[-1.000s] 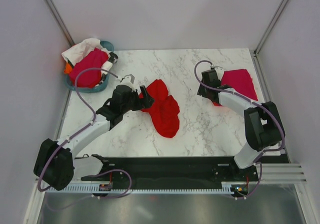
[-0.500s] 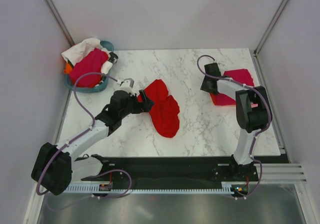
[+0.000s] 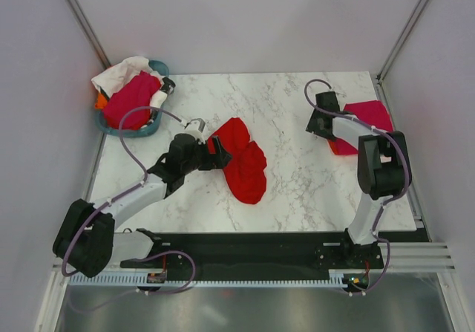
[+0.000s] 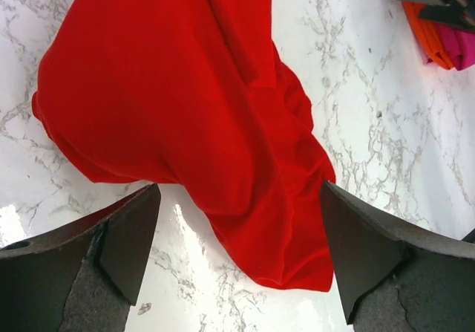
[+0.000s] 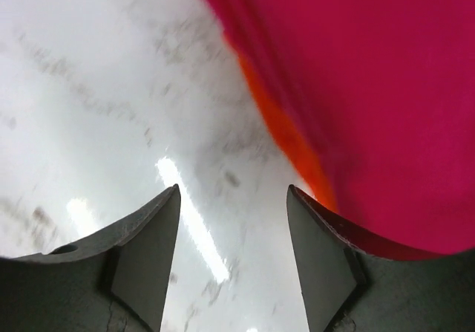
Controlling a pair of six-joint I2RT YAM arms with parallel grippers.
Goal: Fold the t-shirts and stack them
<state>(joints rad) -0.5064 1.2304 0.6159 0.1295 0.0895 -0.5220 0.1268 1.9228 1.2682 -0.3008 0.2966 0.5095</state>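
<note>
A crumpled bright red t-shirt (image 3: 243,161) lies in the middle of the marble table and fills the left wrist view (image 4: 193,116). My left gripper (image 3: 217,151) is open at the shirt's left edge, jaws spread wide and empty (image 4: 241,250). A folded magenta-pink t-shirt (image 3: 367,120) lies on an orange one at the right; both show in the right wrist view, pink (image 5: 371,79) over orange (image 5: 286,131). My right gripper (image 3: 319,124) is open and empty at the left edge of that stack (image 5: 234,258). More shirts, pink (image 3: 132,98) and white (image 3: 119,72), fill the tub.
A teal plastic oval tub (image 3: 152,128) stands at the back left corner. White walls close the table at back and both sides. The black base rail (image 3: 252,250) runs along the near edge.
My right gripper has slid back and to the right, pushing the pink and orange stack toward the right wall. My left gripper has stayed at the red shirt's edge.
</note>
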